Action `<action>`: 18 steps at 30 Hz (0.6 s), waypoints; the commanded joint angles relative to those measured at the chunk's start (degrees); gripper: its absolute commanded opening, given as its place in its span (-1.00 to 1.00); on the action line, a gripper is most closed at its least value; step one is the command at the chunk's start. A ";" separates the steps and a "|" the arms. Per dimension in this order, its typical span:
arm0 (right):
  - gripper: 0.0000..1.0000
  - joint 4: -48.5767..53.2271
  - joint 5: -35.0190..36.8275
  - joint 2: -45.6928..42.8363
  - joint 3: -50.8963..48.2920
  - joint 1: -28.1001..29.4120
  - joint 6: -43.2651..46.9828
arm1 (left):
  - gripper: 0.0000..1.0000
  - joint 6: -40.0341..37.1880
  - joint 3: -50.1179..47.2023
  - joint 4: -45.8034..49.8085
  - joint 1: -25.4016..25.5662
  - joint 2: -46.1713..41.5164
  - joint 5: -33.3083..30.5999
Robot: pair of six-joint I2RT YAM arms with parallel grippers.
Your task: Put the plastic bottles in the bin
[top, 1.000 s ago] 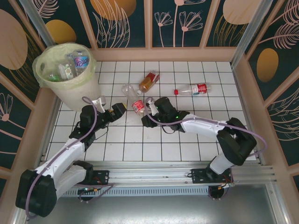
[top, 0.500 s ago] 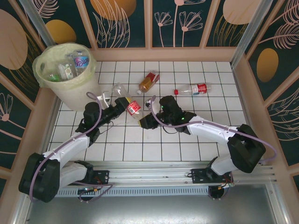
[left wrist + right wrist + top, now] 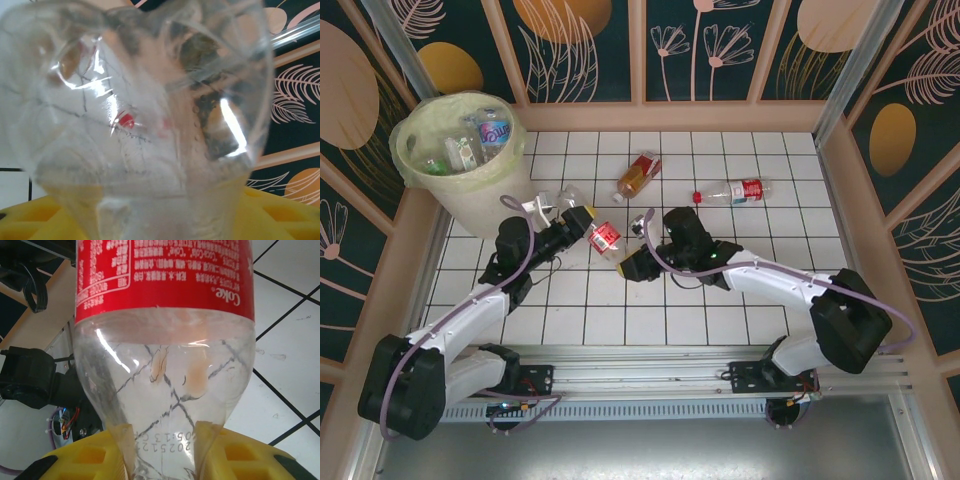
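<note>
Between my arms — red-labelled bottle (image 3: 603, 237): right pincer (image 3: 626, 262) clenched on it, left pincer (image 3: 577, 218) hold unclear; amber bottle (image 3: 638, 176) beyond, bin (image 3: 492, 196) nearby.

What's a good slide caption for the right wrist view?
Right gripper shut on the narrow end of a clear, red-labelled Coke bottle.

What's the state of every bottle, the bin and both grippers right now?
Coke bottle: spans between both grippers, red label.
right gripper: shut on the Coke bottle's narrow end.
left gripper: at the bottle's clear end; grip unclear.
amber bottle: lying on its side on the tiles.
red-capped bottle: lying on its side, capped.
bin: upright, bag-lined, several bottles inside.
</note>
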State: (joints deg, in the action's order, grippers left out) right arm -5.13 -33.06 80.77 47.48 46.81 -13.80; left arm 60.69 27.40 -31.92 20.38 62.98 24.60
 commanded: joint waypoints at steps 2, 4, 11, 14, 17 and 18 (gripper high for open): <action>-0.35 0.45 -0.83 -1.96 -0.82 -0.18 2.11 | 0.21 -0.61 1.60 0.01 0.28 -0.25 -0.61; -0.31 0.22 -0.54 -2.20 -0.95 -0.15 2.04 | 0.15 -0.89 2.08 0.46 0.34 -0.48 -0.47; 0.44 -0.93 0.09 -4.98 -2.50 -0.90 1.33 | 0.11 -7.18 8.44 11.44 0.27 -1.64 -2.62; 0.59 -1.34 0.77 -8.44 -3.98 -1.84 0.89 | 0.12 -11.69 13.64 18.53 0.27 -1.45 -4.96; 0.67 -2.07 1.96 -12.65 -5.69 -2.78 0.47 | 0.14 -15.85 19.49 24.09 0.27 0.20 -5.76; 0.69 -2.22 2.44 -14.09 -6.15 -3.03 0.36 | 0.15 -17.39 21.69 25.80 0.28 0.96 -5.64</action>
State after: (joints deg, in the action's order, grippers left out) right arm -4.84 -31.90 70.87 42.68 44.53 -13.04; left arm 49.98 43.72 -13.02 20.60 63.07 20.49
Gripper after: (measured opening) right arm 0.838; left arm 0.571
